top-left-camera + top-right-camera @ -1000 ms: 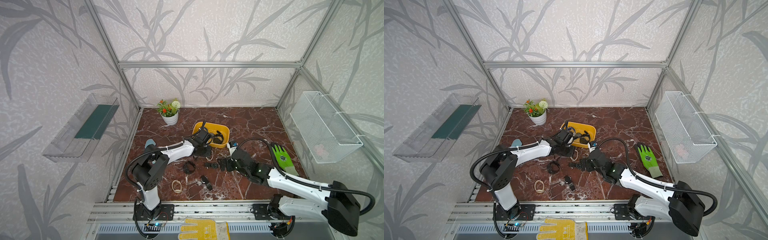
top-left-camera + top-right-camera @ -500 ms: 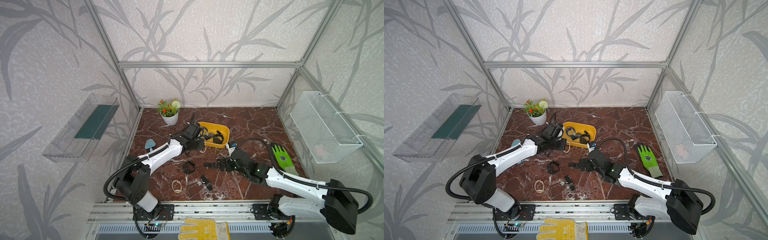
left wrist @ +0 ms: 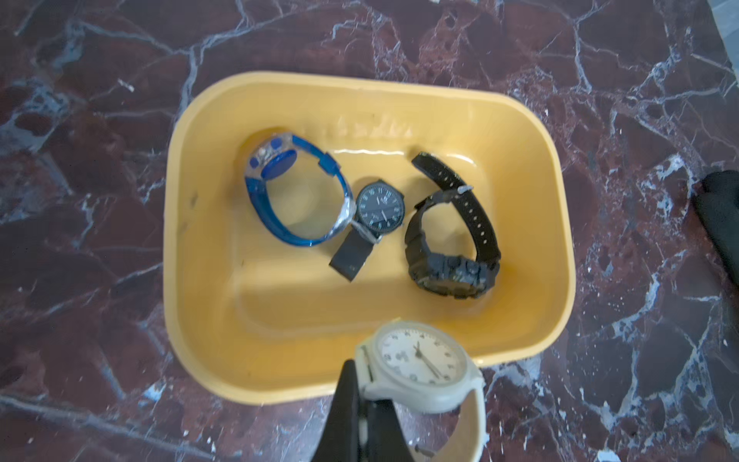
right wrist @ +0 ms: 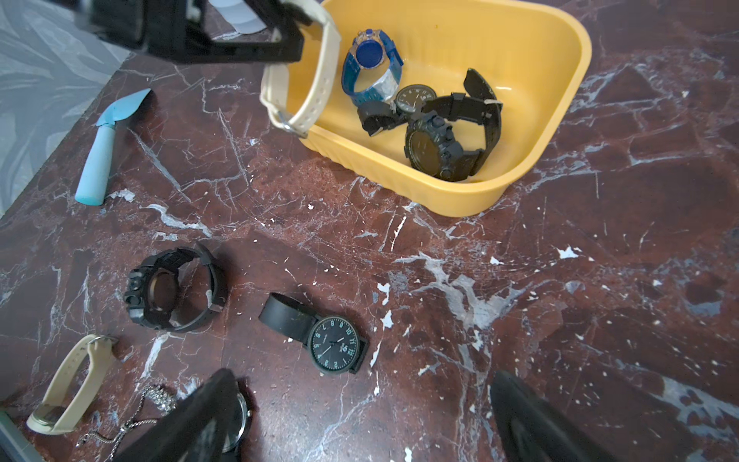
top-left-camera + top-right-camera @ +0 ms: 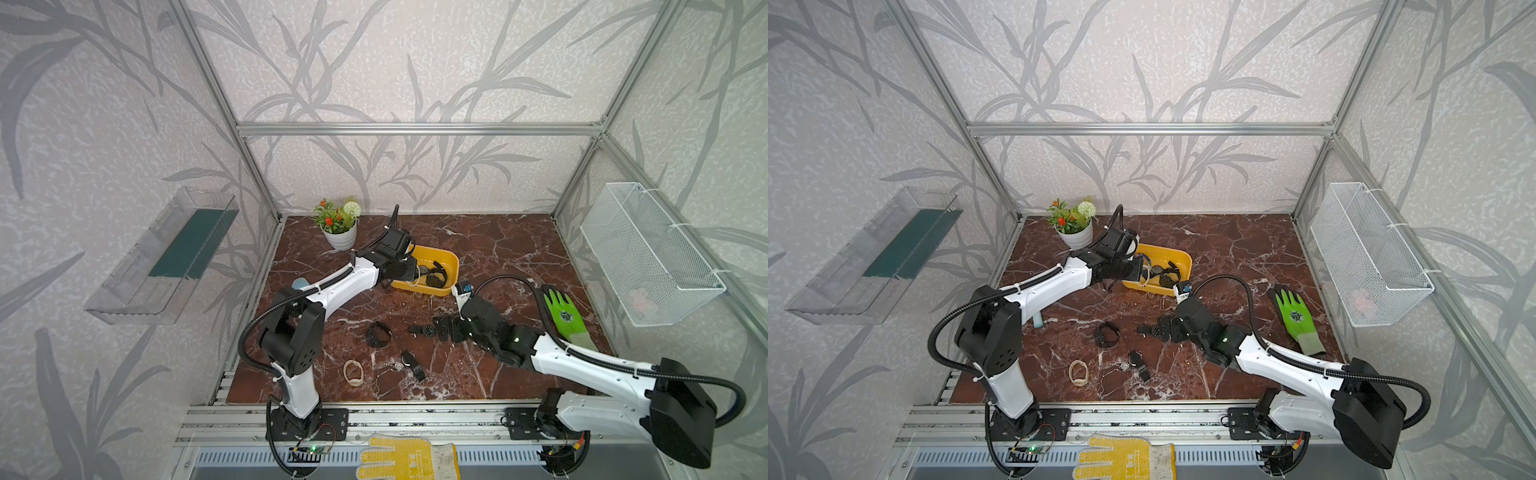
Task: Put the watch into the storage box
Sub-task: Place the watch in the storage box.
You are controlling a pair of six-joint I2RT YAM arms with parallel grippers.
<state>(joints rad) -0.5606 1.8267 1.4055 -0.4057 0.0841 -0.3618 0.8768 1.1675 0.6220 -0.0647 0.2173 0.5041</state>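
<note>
Right fingers point(image 4: 208, 412) spread wide, empty, low over the desk point(image 4: 560, 280), just beside a flat black watch point(image 4: 328, 340). Further back, left fingers point(image 3: 352, 412) pinched shut on the cream watch point(image 3: 420, 368), held over the rim of the yellow storage box point(image 3: 400, 96). Three watches point(image 3: 380, 208) lie inside.

Storage box point(image 3: 182, 256): yellow, rounded corners, on the red-brown marble worktop point(image 3: 92, 192).

Contents, three, on its floor:
- Blue watch point(image 3: 276, 165), strap looped, toward one short wall.
- Black dial watch point(image 3: 380, 204), face up, in the middle, touching the blue strap.
- Chunky black watch point(image 3: 452, 274), on its side, toward the opposite short wall.

Left gripper point(image 3: 362, 404): pinched on the strap of the cream watch point(image 3: 420, 360), whose dial overlaps the box's long rim.
</note>
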